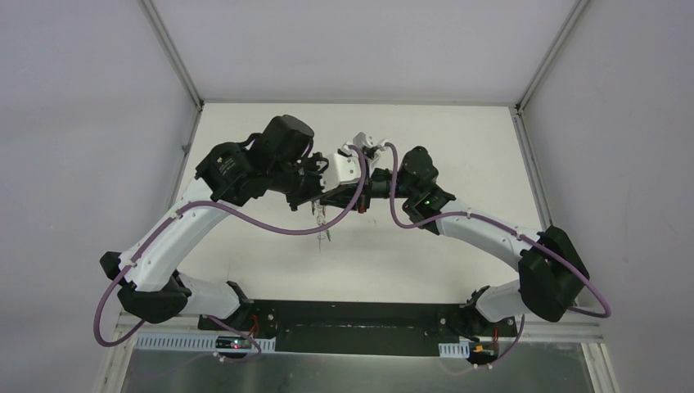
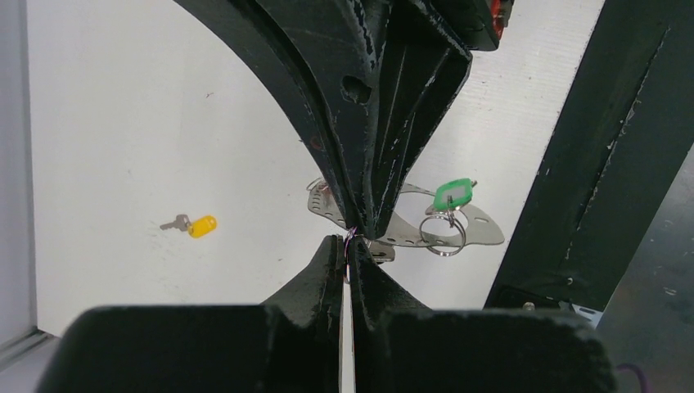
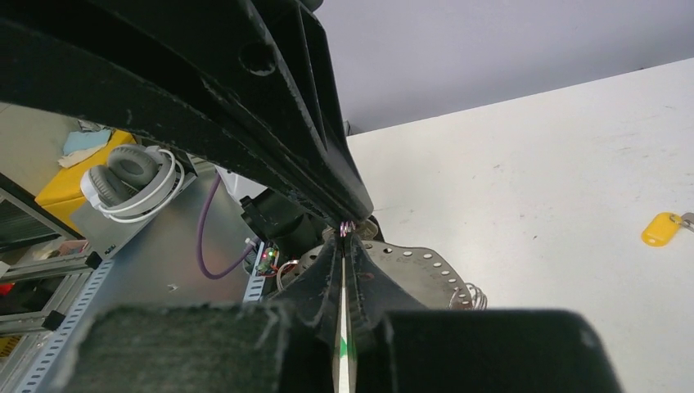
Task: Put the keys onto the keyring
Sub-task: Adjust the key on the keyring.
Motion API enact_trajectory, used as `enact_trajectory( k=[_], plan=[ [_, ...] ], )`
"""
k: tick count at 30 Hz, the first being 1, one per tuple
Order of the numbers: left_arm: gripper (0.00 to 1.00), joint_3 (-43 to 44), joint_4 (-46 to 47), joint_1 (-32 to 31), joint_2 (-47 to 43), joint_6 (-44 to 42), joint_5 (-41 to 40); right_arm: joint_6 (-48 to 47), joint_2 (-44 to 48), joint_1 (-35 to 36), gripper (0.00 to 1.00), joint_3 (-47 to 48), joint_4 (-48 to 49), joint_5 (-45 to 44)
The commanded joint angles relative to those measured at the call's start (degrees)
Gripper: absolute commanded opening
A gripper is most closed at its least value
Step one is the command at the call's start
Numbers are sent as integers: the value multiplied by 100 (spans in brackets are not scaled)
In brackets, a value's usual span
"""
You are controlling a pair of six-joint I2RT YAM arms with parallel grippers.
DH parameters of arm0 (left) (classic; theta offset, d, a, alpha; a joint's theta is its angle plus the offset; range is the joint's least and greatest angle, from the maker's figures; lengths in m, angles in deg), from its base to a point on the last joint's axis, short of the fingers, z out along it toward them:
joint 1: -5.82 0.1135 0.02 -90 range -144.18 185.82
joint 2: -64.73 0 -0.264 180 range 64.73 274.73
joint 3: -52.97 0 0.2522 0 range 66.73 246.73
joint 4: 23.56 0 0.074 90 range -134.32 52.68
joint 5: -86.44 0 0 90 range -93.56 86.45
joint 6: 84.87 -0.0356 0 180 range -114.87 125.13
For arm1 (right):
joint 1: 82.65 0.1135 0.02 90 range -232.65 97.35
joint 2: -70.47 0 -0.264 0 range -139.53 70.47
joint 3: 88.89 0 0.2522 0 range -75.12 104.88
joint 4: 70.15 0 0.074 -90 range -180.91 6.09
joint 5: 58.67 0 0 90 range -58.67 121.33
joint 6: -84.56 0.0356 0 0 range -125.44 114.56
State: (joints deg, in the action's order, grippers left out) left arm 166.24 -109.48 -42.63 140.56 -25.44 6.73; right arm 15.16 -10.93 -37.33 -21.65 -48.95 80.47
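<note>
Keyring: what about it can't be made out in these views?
- Left wrist: much of the keyring shows; the left gripper and right gripper hide the middle.
- Top external: the hanging bundle is too small to tell apart.
- Right wrist: yellow-tagged key cut off by the right edge.

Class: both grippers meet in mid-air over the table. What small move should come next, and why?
Probably open the left gripper to leave the keyring in the right gripper: both are shut, seemingly on one thin spot of it, and the yellow-tagged key lies loose on the table.
</note>
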Motion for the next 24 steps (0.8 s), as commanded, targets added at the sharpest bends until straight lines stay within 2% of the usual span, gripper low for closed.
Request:
enact_trajectory(
  k=[1,5,6,8,12,16,24],
  plan=[
    [0,125,128,-77,-61,64,-6,67,-33,39,0,347,443,157],
    [1,130,222,-75,-87,193,-4,57,2,38,0,321,481,181],
    [13,117,288,-77,-125,241,7,33,33,43,0,291,480,164],
    [31,-2,567,-69,-323,427,27,-20,105,39,0,234,485,159],
    [54,-753,1504,-19,-975,780,278,-86,260,32,0,152,439,198],
    [59,-1179,2088,452,-1351,1212,1037,-159,433,29,0,50,274,147],
    [58,-2188,3189,1758,-1937,1764,3504,-331,705,20,0,-104,-43,110]
  ],
)
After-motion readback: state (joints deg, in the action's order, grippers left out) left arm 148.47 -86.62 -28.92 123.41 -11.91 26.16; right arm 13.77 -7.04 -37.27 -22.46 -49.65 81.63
